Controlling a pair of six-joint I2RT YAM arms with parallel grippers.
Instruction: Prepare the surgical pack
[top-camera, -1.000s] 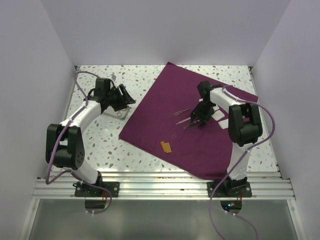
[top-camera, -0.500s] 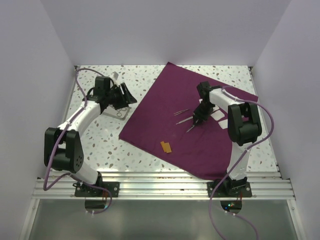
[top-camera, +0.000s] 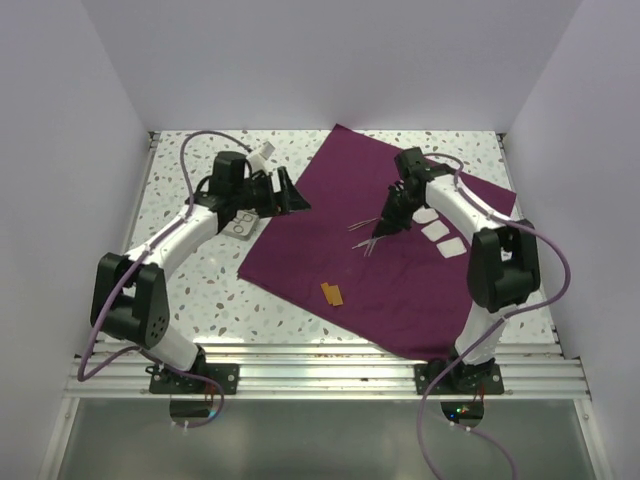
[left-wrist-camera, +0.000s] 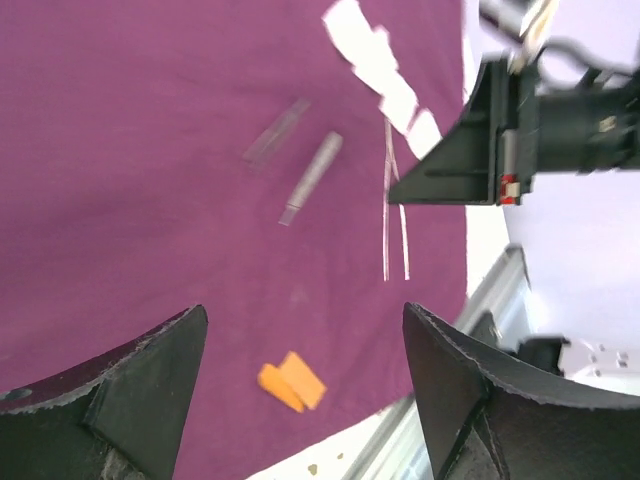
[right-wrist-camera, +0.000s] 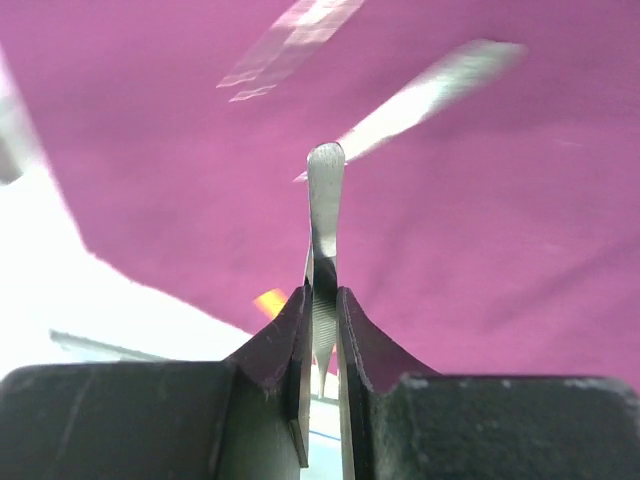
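The surgical pack's plum-purple cloth (top-camera: 400, 280) lies spread flat on the table. Thin metal instruments (top-camera: 360, 228) rest near its middle, and a few white gauze squares (top-camera: 437, 231) lie to their right. A small shiny metal tray (top-camera: 240, 229) sits on the table just off the cloth's left corner. My right gripper (top-camera: 384, 224) (right-wrist-camera: 322, 292) is shut on a slim metal instrument (right-wrist-camera: 325, 195), held above the cloth. My left gripper (top-camera: 292, 200) (left-wrist-camera: 300, 312) hovers open over the cloth's left part with nothing between its fingers. Loose instruments (left-wrist-camera: 310, 178) show to its right.
A small orange piece (top-camera: 331, 293) (left-wrist-camera: 292, 380) lies on the cloth toward its near edge. Speckled tabletop (top-camera: 210, 290) borders the cloth on the left. White walls close in the left, back and right sides. An aluminium rail (top-camera: 320, 365) runs along the near edge.
My right gripper shut on an instrument and lifted it slightly toward the back. My left arm swung right from the tray to above the cloth's left part, its jaws opening wider.
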